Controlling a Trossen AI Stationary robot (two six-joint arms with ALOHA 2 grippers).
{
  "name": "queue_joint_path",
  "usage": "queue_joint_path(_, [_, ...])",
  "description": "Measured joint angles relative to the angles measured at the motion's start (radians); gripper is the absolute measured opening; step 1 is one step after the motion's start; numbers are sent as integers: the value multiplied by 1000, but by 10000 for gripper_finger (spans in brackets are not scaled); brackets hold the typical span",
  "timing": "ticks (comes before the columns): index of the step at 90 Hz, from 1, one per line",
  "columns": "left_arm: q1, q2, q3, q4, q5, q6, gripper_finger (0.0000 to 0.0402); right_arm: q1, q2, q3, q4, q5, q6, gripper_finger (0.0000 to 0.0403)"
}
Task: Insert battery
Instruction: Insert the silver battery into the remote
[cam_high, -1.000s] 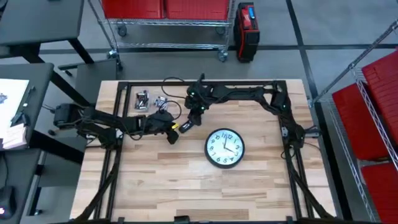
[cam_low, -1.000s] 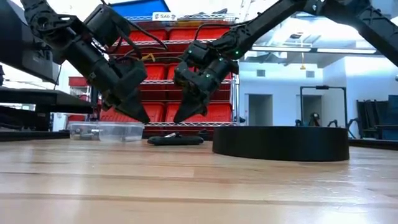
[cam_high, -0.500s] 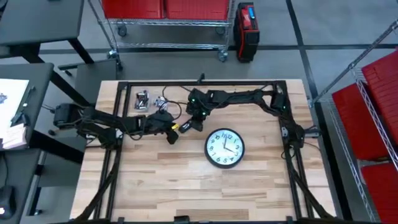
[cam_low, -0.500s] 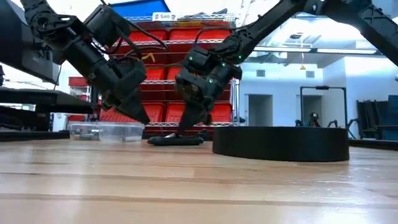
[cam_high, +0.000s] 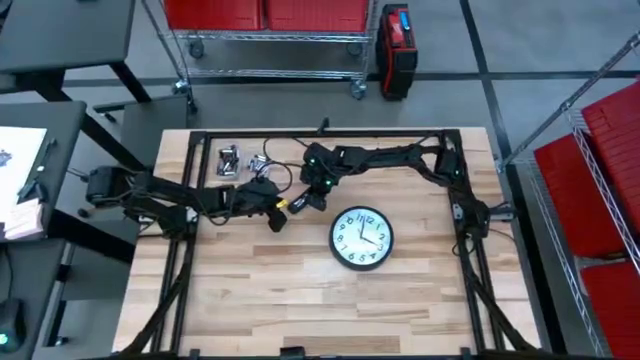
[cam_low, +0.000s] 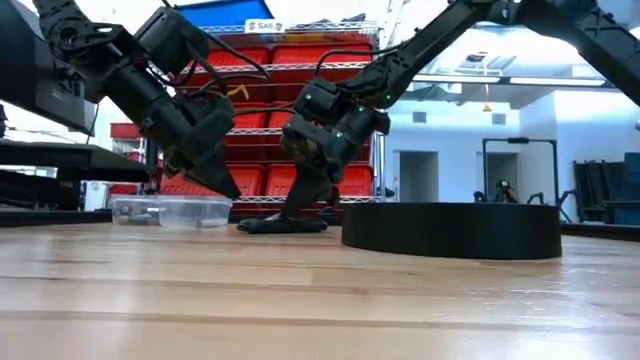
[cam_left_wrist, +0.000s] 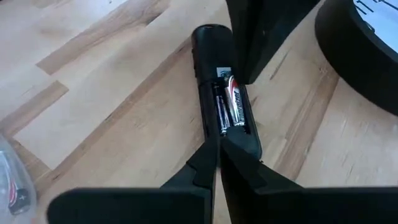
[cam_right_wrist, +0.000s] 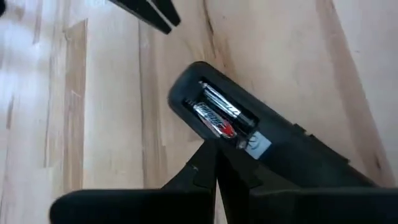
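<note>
Your left jaws (cam_left_wrist: 217, 146), pressed together, hover just short of the remote (cam_left_wrist: 227, 93) on the wooden table (cam_high: 280, 300); only the wrist views reveal two batteries (cam_right_wrist: 217, 112) in its open bay. Your right jaws (cam_low: 297, 208), also closed, touch the remote. Beside them lies the clock (cam_high: 361, 238); behind, a clear container (cam_low: 170, 210) and red shelves (cam_low: 300, 60).

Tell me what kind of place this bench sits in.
Likely a robotics lab or workshop: wire shelving stacked with red bins stands behind the wooden table, on a bare concrete floor, with another desk alongside.
</note>
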Motion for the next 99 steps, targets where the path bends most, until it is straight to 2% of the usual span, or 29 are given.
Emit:
queue_joint_path(17, [0,91,-1,43,21,-11,0,-8,-32,-1,18,-10,21,0])
queue_joint_path(35, [0,177,-2,178,36,-12,0,-24,-36,0,-4,5,13,0])
queue_joint_path(69, [0,190,-1,203,37,-32,0,0,-33,0,45,126,-20,0])
queue_joint_path(99, [0,191,0,207,37,-32,0,26,-33,0,31,190,-50,0])
